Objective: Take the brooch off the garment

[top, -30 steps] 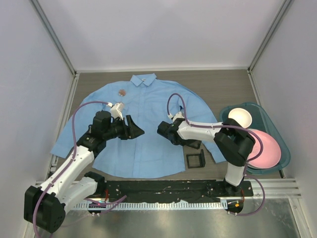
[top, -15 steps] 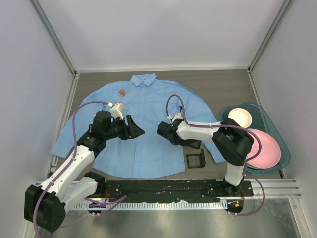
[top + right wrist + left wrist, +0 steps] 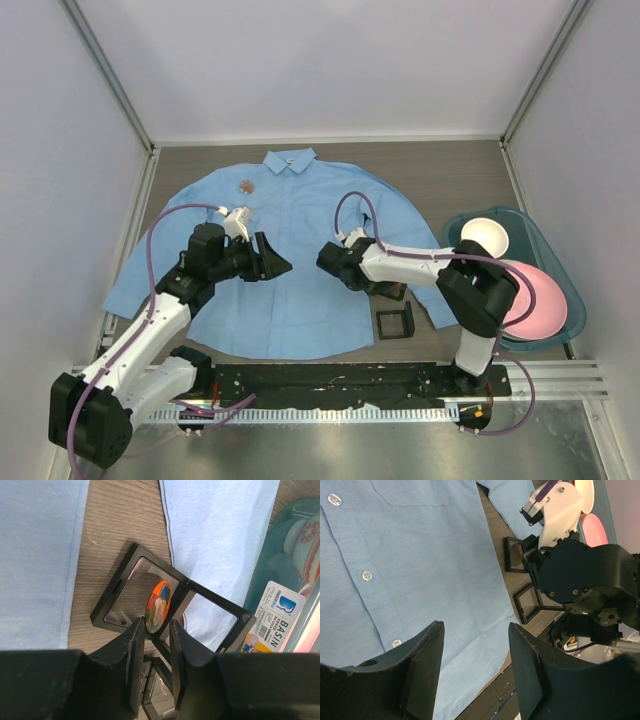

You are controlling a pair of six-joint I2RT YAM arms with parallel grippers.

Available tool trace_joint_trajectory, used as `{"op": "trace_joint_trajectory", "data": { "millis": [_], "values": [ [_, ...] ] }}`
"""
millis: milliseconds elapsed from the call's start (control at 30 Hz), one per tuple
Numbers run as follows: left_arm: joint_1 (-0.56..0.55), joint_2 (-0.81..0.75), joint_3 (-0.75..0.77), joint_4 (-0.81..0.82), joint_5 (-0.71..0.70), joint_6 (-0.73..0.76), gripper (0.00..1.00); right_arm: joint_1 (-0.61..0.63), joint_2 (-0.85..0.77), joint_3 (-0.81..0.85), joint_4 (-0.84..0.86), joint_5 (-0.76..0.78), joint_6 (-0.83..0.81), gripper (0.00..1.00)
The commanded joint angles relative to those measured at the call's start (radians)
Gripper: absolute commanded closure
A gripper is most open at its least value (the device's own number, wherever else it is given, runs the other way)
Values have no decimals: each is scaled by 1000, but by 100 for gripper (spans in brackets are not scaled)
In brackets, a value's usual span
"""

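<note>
Between the fingertips of the right gripper: orange brooch, oval, blue-patched, standing on edge and filling the gap from one finger to the other. Impossible to tell whether pinched or only flanked. Directly behind it, on the bare wooden table: open black case, two clear-windowed halves joined at the middle. At 9 o'clock of the case in the right wrist view, body of the light blue shirt; at 1 o'clock, one sleeve.

Over the shirt front, left gripper: spread wide, nothing between the fingers, button line at 9 o'clock of it in the left wrist view.

Seen from above, left gripper aimed toward 3 o'clock, right arm's wrist just beyond at 3 o'clock. At 11 o'clock from the left gripper, beside the collar: small round pinkish brooch, sitting on the cloth. Shirt spread flat, collar at 12 o'clock. Second black case on the table at 4 o'clock of the shirt, just beside the hem. At 3 o'clock of the shirt, teal tray holding white bowl and pink plate.
</note>
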Motion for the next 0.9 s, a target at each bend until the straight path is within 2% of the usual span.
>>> {"op": "trace_joint_trajectory", "data": {
  "millis": [0,300,500,667,867],
  "values": [
    [5,-10,12,39,20,13,42,6,-78,0,16,-42,-16,68],
    [5,-5,32,38,14,5,40,8,-214,-10,97,-179,-62,59],
    [35,21,36,44,-60,-113,37,3,-367,-62,330,-353,-50,57],
    [98,91,88,-31,-112,-199,37,-6,-414,-89,488,-446,-10,57],
    [206,215,208,26,-101,-245,37,-32,-461,-115,606,-567,33,57]
  ]
}}
